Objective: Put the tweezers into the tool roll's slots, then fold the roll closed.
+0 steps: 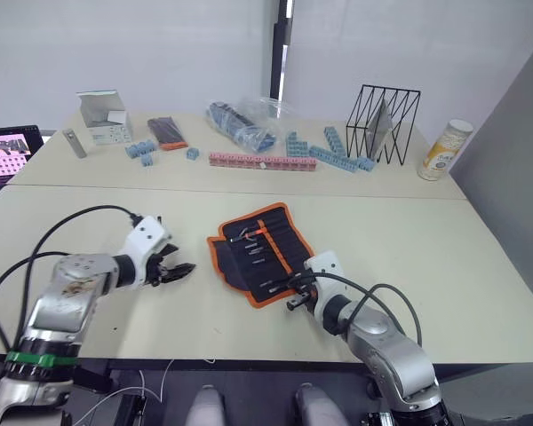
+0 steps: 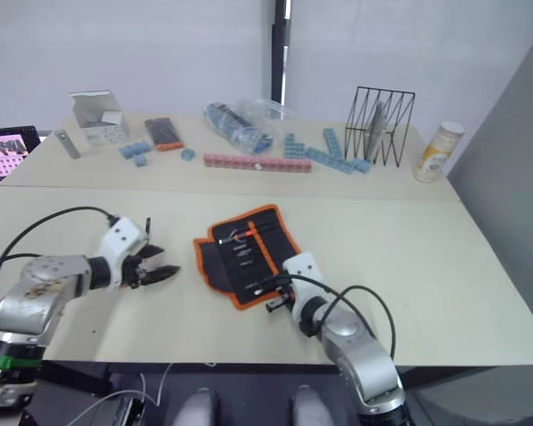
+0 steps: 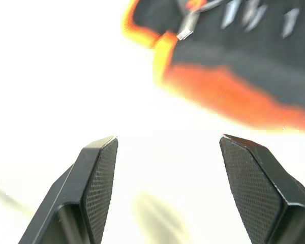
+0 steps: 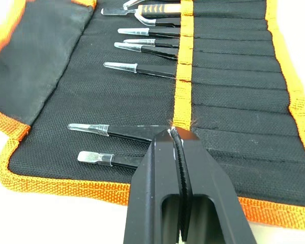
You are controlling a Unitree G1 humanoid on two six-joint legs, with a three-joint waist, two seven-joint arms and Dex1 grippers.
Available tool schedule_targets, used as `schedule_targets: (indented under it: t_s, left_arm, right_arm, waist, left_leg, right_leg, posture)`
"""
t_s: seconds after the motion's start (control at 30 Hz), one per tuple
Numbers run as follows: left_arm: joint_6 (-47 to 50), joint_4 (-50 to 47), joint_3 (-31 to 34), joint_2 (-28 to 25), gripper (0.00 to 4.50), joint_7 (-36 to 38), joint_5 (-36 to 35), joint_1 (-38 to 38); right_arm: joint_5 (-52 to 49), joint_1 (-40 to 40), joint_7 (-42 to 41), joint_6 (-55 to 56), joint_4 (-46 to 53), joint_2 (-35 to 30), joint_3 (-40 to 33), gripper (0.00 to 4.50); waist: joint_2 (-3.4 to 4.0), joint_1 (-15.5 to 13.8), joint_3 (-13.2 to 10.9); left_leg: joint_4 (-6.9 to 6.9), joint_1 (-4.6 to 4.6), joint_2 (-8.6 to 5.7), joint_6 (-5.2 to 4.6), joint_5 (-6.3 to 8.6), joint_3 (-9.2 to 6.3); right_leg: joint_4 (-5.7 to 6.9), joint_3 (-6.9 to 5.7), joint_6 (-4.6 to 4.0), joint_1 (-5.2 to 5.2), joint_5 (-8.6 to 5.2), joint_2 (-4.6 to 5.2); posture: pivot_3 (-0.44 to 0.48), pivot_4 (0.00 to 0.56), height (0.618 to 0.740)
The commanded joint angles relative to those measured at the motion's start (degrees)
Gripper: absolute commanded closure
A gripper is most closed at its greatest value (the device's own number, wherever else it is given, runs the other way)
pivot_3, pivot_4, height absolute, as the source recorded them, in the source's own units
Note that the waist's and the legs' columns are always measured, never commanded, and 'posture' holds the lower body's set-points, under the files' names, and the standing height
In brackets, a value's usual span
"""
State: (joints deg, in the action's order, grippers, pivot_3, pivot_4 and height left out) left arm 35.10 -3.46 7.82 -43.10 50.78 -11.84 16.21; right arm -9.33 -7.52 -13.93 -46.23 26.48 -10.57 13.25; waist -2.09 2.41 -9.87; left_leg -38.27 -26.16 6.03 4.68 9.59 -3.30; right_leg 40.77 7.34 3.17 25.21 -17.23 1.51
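Observation:
The tool roll [image 1: 262, 253] lies unrolled on the near table, black with orange edging and an orange centre strip [image 4: 182, 86]. Several tweezers [image 4: 142, 68] sit tucked in its slots [image 4: 229, 76], silver tips pointing out; two more tweezers [image 4: 117, 131] lie near the roll's closest edge. My right gripper [image 4: 175, 134] is shut, its tip resting against the centre strip at the roll's near corner, nothing visible between the fingers. My left gripper [image 1: 179, 271] hovers open over bare table to the left of the roll, a short gap from its orange edge [image 3: 234, 96].
On the far table stand a black wire rack [image 1: 384, 120], a yellow-white canister [image 1: 446, 149], blue blocks [image 1: 338, 151], a pink block strip [image 1: 262, 161], a plastic bag [image 1: 244, 120], a small black pack [image 1: 167, 133] and a white box [image 1: 103, 115]. A tablet [image 1: 4, 155] sits far left.

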Motion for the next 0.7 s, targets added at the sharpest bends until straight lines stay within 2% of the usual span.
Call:
schedule_targets:
  t_s: [0.03,0.17,0.3,0.37,0.47,0.6,0.7]
  left_arm:
    - [-0.04,-4.75,8.87,-0.01,1.14,-2.19,-4.41,-3.23]
    - [0.38,-8.58,16.75,1.51,1.14,-4.19,-8.76,-9.25]
    - [1.07,-13.02,27.93,3.27,1.14,-6.35,-12.2,-18.97]
    - [1.6,-14.81,31.3,3.74,1.14,-7.07,-13.25,-22.92]
    - [2.46,-18.57,37.26,5.76,1.14,-8.07,-15.27,-30.03]
    - [2.41,-23.62,41.67,9.55,1.14,-9.26,-17.35,-38.53]
    - [2.12,-25.17,42.69,11.79,1.14,-11.39,-18.58,-40.9]
  right_arm:
    - [0.09,0.29,-0.67,-0.89,-2.17,-0.94,-0.04,4.5]
    - [0.1,0.17,-1.43,-0.58,-2.55,-1.26,-0.02,4.5]
    - [0.08,-0.02,-2.37,-0.27,-3.2,-1.83,-0.14,4.5]
    - [0.01,-0.15,-2.81,-0.04,-3.58,-2.07,-0.2,4.5]
    - [-0.14,-0.68,-3.6,0.41,-4.45,-2.5,0.0,4.5]
    - [-0.23,-1.58,-4.47,0.95,-5.66,-2.72,0.06,4.5]
    - [-0.34,-1.85,-5.14,0.99,-5.93,-2.89,0.28,4.5]
  waist:
    - [-0.03,-0.06,-0.01]
    - [-0.04,0.04,-0.01]
    - [-0.07,0.23,-0.01]
    - [-0.08,0.14,-0.02]
    - [-0.11,0.14,-0.05]
    - [-0.4,0.12,-0.06]
    - [-0.43,0.07,-0.07]
  left_leg:
    - [0.0,0.0,0.0,0.0,0.0,0.0]
    - [0.0,-0.01,0.05,0.01,0.01,0.05]
    - [0.0,0.0,0.06,0.02,0.01,0.09]
    - [0.0,0.0,0.08,0.02,0.02,0.1]
    - [0.0,0.0,0.08,0.46,0.29,0.11]
    - [-0.01,0.06,0.09,0.53,0.33,0.15]
    - [-0.04,0.06,0.08,0.61,0.38,0.19]
  right_leg:
    - [0.0,0.0,0.0,0.01,0.0,0.0]
    - [0.0,-0.01,-0.01,0.05,0.0,0.01]
    - [-0.01,-0.01,-0.02,0.06,-0.01,0.04]
    - [-0.01,-0.02,-0.04,0.09,-0.02,0.04]
    - [-0.02,-0.02,-0.07,0.12,-0.03,0.06]
    - [-0.09,-0.03,-0.09,0.35,-0.05,0.12]
    - [-0.14,-0.03,-0.1,0.37,-0.05,0.17]
  posture:
    - [0.0,0.15,0.663]
    - [0.0,0.15,0.663]
    - [0.0,0.15,0.663]
    - [0.0,0.15,0.663]
    - [0.0,0.15,0.663]
    - [0.0,0.15,0.663]
    - [0.0,0.15,0.663]
